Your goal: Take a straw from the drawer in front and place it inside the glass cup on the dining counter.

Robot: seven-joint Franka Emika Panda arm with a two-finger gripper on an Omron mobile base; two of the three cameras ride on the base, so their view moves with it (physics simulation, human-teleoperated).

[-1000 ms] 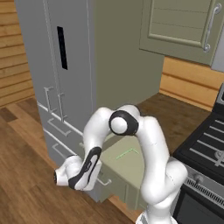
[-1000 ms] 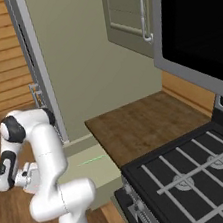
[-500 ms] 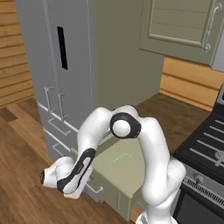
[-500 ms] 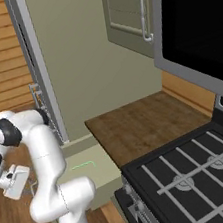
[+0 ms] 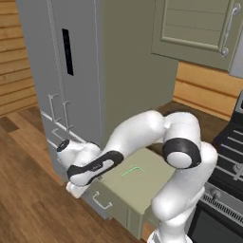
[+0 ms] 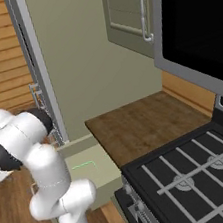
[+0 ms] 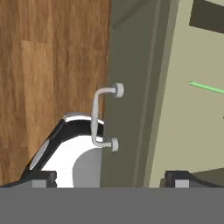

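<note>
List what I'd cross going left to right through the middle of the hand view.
Wood floor → silver handle → drawer front → drawer's pale inside → green straw.

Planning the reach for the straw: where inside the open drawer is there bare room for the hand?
The drawer floor is bare on every side of the straw. It is tight only along the front edge, above the handle.

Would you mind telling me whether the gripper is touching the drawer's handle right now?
Apart. In the hand view, the gripper is open, its fingertips spread wide at the bottom, and the handle on the drawer stands clear between and beyond them.
</note>
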